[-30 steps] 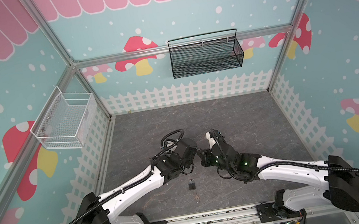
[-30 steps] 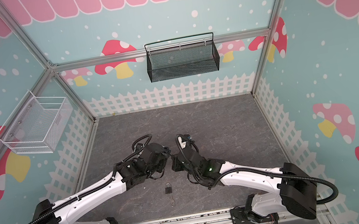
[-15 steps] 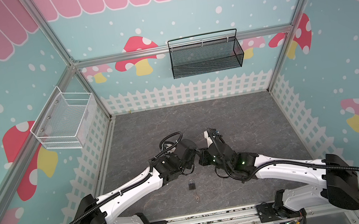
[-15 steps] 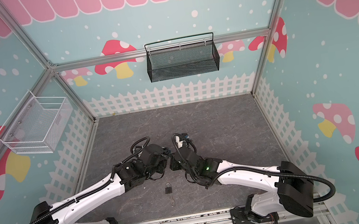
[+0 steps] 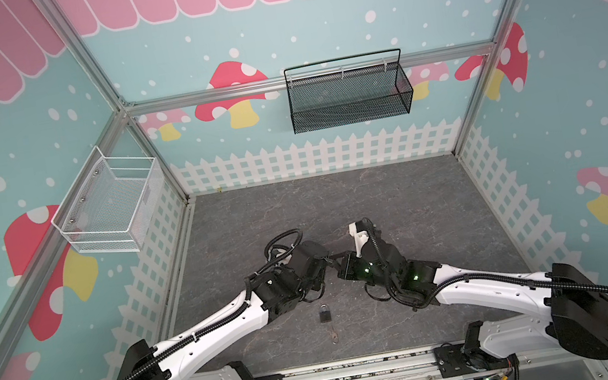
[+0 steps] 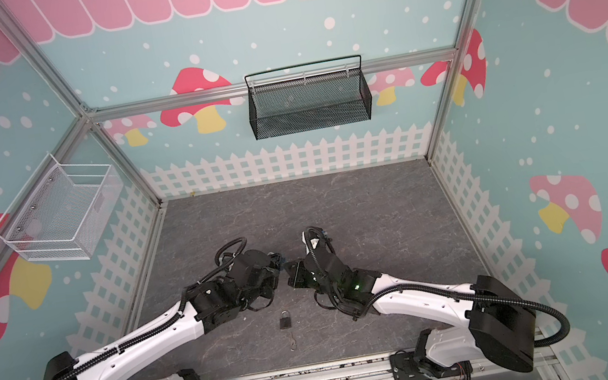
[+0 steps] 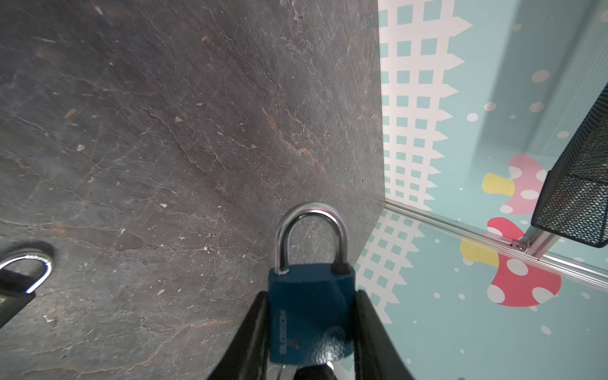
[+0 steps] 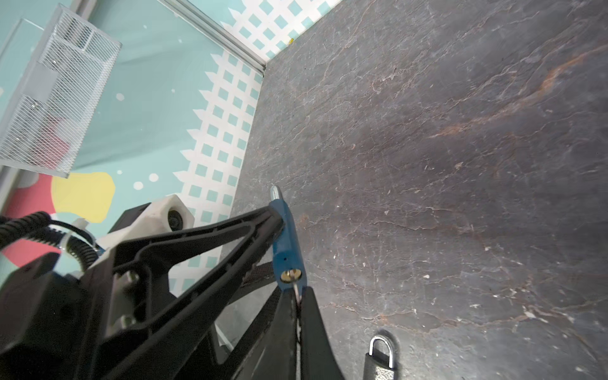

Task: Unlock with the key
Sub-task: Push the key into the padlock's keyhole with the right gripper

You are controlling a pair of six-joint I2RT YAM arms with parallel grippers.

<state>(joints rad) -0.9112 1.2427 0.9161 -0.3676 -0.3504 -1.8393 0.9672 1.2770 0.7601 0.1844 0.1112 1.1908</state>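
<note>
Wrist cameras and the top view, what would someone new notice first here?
Mid-floor, the left gripper clamps a blue padlock, shackle closed, while the right gripper pinches a key at its keyhole. A second, dark padlock lies loose on the slate floor, nearer the robot's base.

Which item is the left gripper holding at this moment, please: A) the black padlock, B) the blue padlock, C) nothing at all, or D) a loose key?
B: in the left wrist view the left gripper has its jaws clamped on either side of the blue padlock, which has the key in its keyhole, while the black padlock lies apart on the table.
</note>
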